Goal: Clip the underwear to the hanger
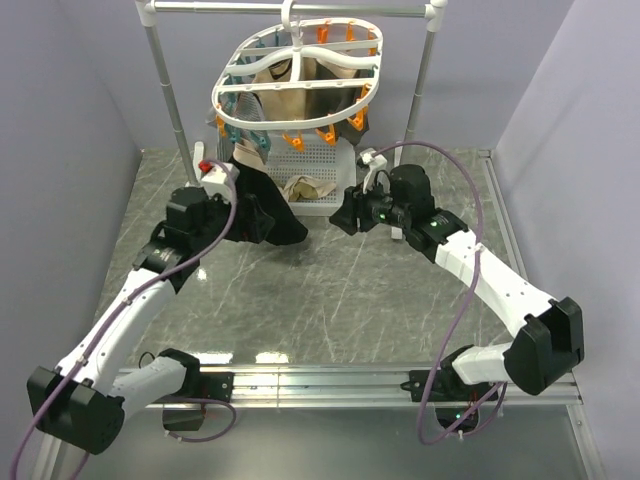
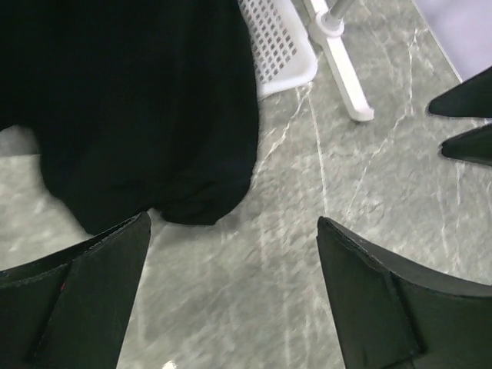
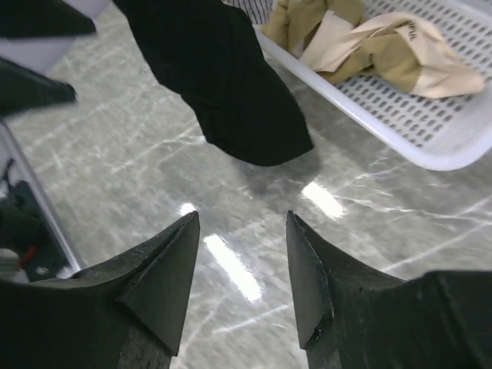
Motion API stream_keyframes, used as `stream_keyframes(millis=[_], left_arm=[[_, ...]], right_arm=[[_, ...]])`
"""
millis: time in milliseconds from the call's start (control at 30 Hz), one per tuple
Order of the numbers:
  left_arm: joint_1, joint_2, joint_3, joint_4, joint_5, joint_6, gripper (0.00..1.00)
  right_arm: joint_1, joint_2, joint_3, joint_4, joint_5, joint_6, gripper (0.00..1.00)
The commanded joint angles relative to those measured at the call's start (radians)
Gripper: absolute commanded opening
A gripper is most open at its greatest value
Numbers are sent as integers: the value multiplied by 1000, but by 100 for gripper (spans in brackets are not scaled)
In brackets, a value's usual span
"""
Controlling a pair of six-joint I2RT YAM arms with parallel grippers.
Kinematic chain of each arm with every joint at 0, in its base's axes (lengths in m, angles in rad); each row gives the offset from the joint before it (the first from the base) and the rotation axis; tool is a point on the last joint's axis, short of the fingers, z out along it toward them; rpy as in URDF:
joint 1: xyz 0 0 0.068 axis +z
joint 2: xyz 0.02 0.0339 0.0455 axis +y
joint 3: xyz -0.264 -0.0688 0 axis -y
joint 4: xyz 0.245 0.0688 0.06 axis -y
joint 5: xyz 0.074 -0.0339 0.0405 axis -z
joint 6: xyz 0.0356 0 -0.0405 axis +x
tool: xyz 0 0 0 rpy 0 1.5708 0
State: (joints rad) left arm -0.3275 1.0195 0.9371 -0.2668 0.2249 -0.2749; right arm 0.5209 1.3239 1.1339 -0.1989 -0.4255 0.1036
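Note:
The underwear is black with a tan waistband at its top, and it hangs from the front left edge of the white hanger with its lower end free above the table. The hanger hangs on the rail and carries orange and teal clothespins. My left gripper is open and empty, right beside the hanging black fabric. My right gripper is open and empty, a short way to the right of the fabric. In the wrist views each gripper, left and right, has only bare table between its jaws.
A white perforated basket stands under the hanger and holds crumpled beige garments. Its corner shows in the left wrist view. The grey rail stand's posts rise at the back, with one white foot beside the basket. Beige cloths hang on the hanger.

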Motion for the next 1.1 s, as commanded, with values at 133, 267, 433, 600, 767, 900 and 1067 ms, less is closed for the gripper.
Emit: stream_keyframes(millis=[133,267,433,600,767,900,1067], left_arm=[[-71,37,-35,144,-304,-211,95],[-76,86,-60,192,-386,-253,96],[-76,155,-44,222,-453,-256,82],[-67,127,-38,209,-427,-198,56],[-28,45,-76,186,-284,-121,14],[42,-30,-89,149,-88,-17,0],[122,-93,-83,74,121,71,0]], right_arm=[[-12,27,-33,254,-61,200,55],[-12,61,-17,277,-70,215,54],[-18,118,26,285,-87,219,54],[-35,167,55,315,-142,219,54],[-45,247,86,383,-219,263,56],[-50,331,153,430,-291,336,61],[-50,451,193,515,-351,520,69]])
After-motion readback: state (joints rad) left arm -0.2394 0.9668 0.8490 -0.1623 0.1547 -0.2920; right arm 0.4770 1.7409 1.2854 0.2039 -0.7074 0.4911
